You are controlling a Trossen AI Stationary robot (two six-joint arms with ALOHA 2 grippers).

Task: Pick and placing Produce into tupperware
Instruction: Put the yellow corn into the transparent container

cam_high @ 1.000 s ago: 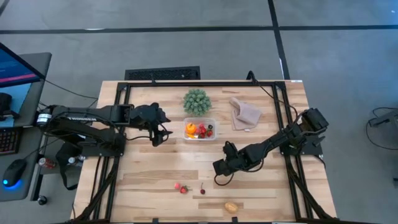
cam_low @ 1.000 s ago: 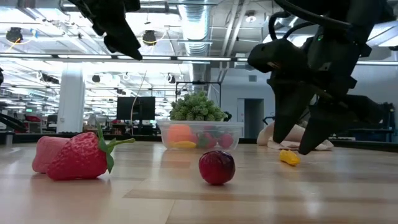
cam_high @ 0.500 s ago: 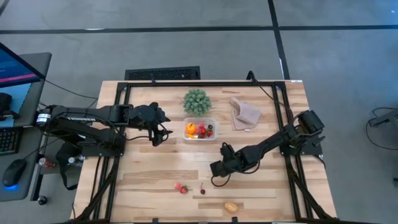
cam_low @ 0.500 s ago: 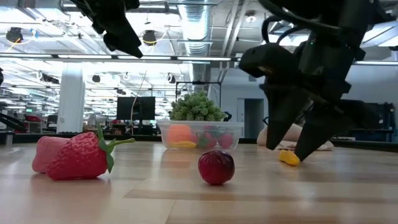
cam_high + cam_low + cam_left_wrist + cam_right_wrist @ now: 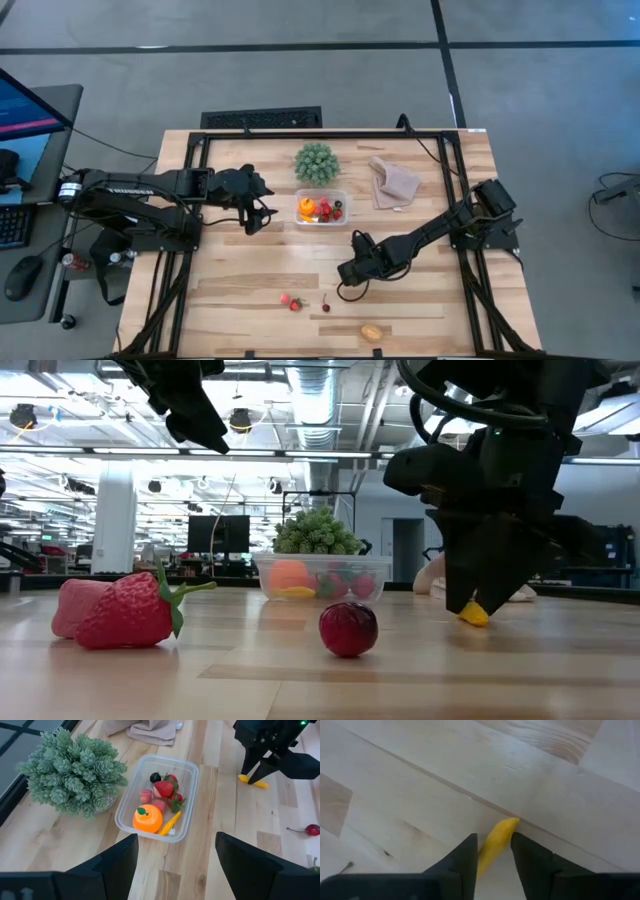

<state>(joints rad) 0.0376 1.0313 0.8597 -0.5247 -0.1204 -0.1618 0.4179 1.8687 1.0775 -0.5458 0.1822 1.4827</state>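
Right fingers [image 5: 465, 857] straddle yellow banana [image 5: 494, 844] on tabletop [image 5: 250, 275], one each side, narrow gap, contact unclear. Right gripper [image 5: 350, 275] low, at 5 o'clock from tupperware [image 5: 321, 208]. Left gripper [image 5: 258, 205] at 9 o'clock from tupperware, raised off tabletop, fingers [image 5: 117, 862] spread wide. Tupperware holds orange [image 5: 147, 818], strawberries [image 5: 164, 788], dark piece. Loose on tabletop at 6 o'clock edge: strawberries [image 5: 290, 301], cherry [image 5: 325, 306], tan piece [image 5: 372, 332]. Plant [image 5: 316, 162] at 12 o'clock from tupperware, just beside; cloth [image 5: 393, 182] at 2 o'clock.
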